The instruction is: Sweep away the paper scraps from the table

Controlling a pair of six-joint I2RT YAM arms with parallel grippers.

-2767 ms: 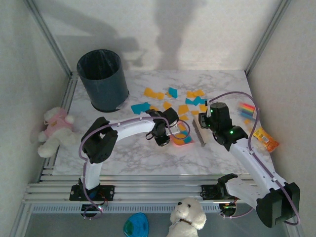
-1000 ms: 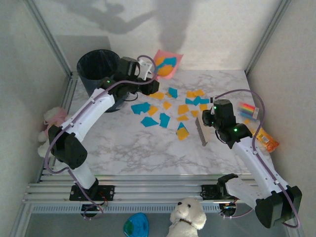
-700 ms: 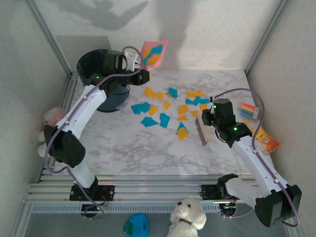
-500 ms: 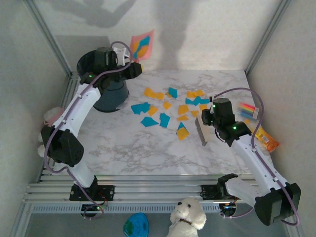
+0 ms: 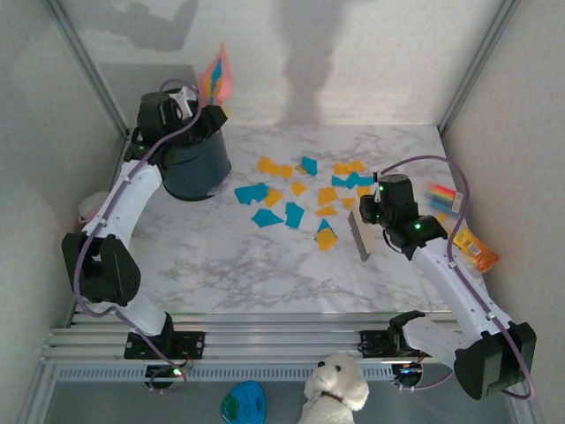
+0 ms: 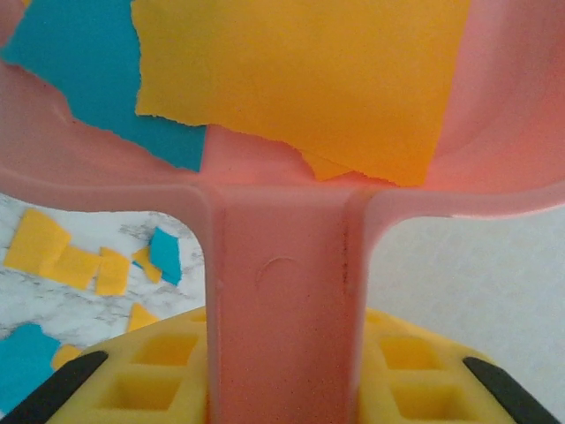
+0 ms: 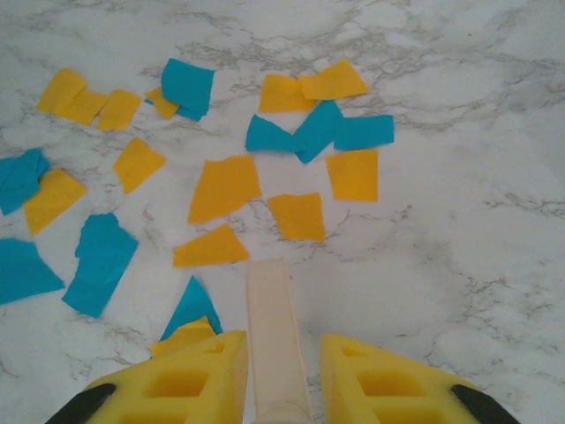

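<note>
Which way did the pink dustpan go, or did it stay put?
Yes. The dustpan swung left and now is up beside the bin's rim, held by the left gripper.

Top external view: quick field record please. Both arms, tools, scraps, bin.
left gripper: shut on the pink dustpan's handle, raised at the bin's rim
pink dustpan: tilted steeply, orange and teal pieces in it
right gripper: shut on the brush's handle
brush: low at the table, on the right of the scraps
paper scraps: many orange and teal pieces spread mid-table
bin: dark, far left of the table
</note>
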